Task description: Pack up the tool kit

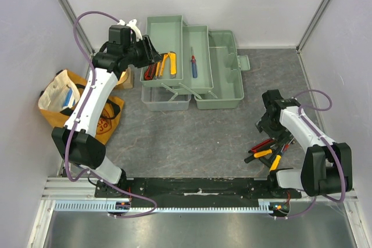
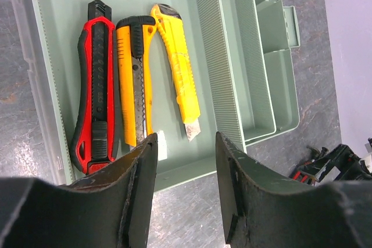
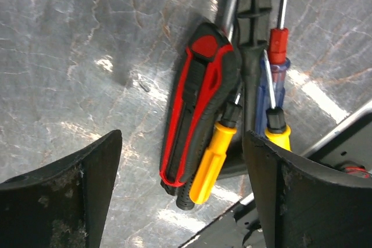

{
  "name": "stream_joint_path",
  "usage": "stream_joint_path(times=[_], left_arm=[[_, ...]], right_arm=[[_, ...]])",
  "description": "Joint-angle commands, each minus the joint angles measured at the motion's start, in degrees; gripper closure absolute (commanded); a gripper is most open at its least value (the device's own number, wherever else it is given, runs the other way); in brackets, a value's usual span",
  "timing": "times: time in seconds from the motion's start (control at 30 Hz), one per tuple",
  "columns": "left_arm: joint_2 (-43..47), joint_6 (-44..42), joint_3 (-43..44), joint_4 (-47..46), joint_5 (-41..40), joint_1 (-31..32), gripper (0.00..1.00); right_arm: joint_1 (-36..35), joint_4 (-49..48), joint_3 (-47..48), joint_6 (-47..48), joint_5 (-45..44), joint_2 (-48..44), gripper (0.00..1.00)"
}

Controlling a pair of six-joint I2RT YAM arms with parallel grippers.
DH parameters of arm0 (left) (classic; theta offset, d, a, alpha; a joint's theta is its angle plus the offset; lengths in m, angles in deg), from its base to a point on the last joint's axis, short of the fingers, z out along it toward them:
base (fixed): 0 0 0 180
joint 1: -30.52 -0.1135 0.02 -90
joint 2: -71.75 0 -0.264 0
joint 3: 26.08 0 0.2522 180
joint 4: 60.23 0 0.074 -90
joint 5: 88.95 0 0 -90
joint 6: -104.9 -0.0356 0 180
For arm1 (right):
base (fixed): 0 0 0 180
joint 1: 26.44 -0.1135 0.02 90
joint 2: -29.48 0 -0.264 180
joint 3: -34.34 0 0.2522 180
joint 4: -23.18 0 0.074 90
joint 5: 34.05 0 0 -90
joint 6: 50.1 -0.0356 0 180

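I saw the left fingers (image 2: 139,166) spread, empty, over the toolbox (image 1: 224,74) tray, far across the counter (image 1: 192,137), hiding some ends of the knives (image 2: 135,74). The right fingers (image 3: 87,172) gaped above piled screwdrivers (image 3: 212,158), tips cropped.

Sage-green tray (image 2: 64,15) loaded with three knives side by side: red-and-black utility knife (image 2: 93,85) at left, orange-and-black knife (image 2: 135,79) in the middle, yellow knife (image 2: 174,68) at right (short blade tip exposed). Left gripper (image 2: 186,184) in foreground over the tray edge, jaws parted, nothing between them.
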Motion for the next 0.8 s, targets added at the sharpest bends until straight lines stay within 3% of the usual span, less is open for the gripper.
stream_joint_path(times=[0.0,0.23,0.67,0.77], left_arm=[[2.1,0.2,-0.4,-2.2,1.8,-0.1,0.50],[2.7,0.3,-1.2,-2.2,1.5,-0.1,0.50],[3.5,0.4,-1.8,-2.2,1.8,0.1,0.50],[3.6,0.4,-1.9,-2.2,1.8,0.0,0.50]], right_arm=[[0.7,-7.0,-1.9,0.1,-0.2,-0.3,0.12],[1.2,-11.4,-5.1,0.6,3.0,1.6,0.21],[1.2,-20.1,-8.3,2.8,7.8,3.8,0.61],[1.3,-20.8,-8.7,3.1,8.1,4.2,0.57]])
